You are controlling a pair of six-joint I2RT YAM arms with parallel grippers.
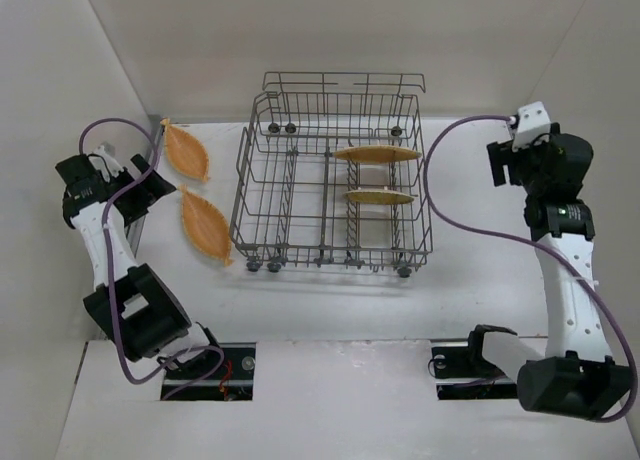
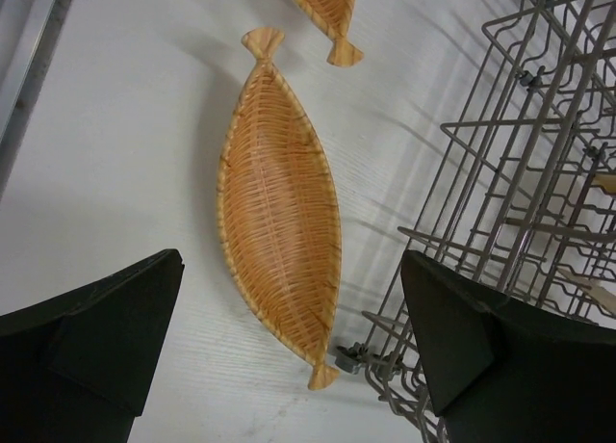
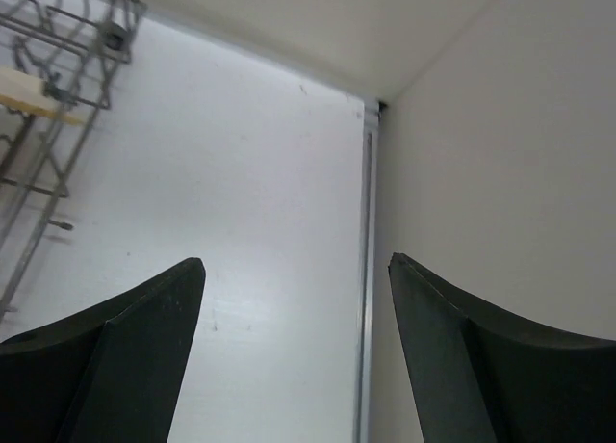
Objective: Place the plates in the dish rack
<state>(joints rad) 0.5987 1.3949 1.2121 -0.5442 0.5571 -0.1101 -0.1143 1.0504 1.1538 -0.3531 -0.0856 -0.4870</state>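
reading left to right from the overhead view.

(a) my left pincer (image 2: 291, 270), jaws spread wide and empty, hangs above the near leaf plate (image 2: 279, 212). that plate lies flat on the bench (image 1: 330, 300), just beside the left side of the dish rack (image 1: 340, 250), with its lower tail close to a rack wheel.

(b) the far leaf plate (image 1: 186, 151) also lies flat, farther back. it is roughly tail to tail with the first but apart from it.

(c) inside the rack, the rear racked plate (image 1: 377, 153) and the front racked plate (image 1: 380, 197) stand on edge among the tines in the right half.

(d) my right pincer (image 3: 296, 270), likewise released and holding nothing, points mostly sideways above bare bench near the right wall, well apart from the rack.

handling note, as i judge it: the near leaf plate looks woven, so it is probably light, fairly stiff, and rough enough not to slip. it is shallow with a low raised rim, and lying flat it offers little to hook under. i would take it across the narrow width at the belly, one finger outside each long rim, or else pinch one long rim. the knotted tails look too small to trust. a gentle clench should do, since hard squeezing might buckle the weave.
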